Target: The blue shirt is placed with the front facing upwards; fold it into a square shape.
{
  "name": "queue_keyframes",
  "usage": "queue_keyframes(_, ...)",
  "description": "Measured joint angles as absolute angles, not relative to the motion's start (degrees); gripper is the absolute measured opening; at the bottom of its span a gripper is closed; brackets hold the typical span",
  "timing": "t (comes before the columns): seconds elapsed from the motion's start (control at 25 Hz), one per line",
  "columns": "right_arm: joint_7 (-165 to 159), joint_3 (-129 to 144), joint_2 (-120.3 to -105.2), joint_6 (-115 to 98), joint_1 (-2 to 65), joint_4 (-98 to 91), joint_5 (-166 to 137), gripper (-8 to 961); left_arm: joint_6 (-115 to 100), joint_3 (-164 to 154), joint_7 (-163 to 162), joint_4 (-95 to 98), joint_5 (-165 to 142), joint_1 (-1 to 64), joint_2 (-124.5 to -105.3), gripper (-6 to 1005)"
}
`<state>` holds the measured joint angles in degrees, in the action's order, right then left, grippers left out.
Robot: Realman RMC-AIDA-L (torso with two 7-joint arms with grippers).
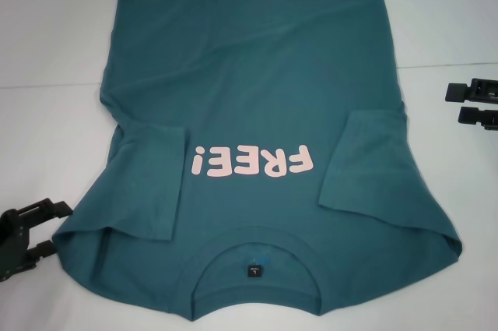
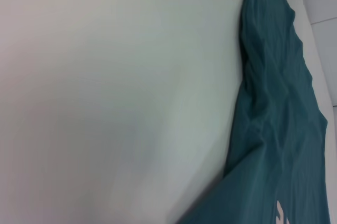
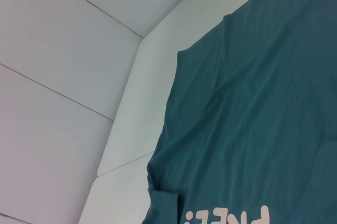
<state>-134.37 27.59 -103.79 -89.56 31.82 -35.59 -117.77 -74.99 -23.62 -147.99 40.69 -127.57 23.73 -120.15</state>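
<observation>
From the head view, the blue shirt point(image 1: 264, 105) lies print-up on the white surface point(image 1: 47, 74), collar nearest the robot, both sleeves folded inward beside the print. The left tool point(image 1: 39, 230) sits just beside the shirt's collar-end corner, the right tool point(image 1: 473, 103) near its other edge; both stand released, grasping nothing. Both wrist views show only shirt and surface.

Blue shirt point(image 1: 257, 113) collar seemingly cropped.

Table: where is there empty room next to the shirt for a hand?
Bare white table lies on the left of the blue shirt, beyond the left end effector. Another strip lies right of it, around the right end effector. The middle is all shirt.
</observation>
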Motion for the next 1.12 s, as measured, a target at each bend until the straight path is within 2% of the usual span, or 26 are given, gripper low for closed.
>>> queue_keyframes(1.12, -134.5, 27.5, -103.8, -89.6, 31.8, -35.6, -117.8, 817, -78.8, -23.9, -149.4, 40.4, -127.2, 22.4, -121.06, 826)
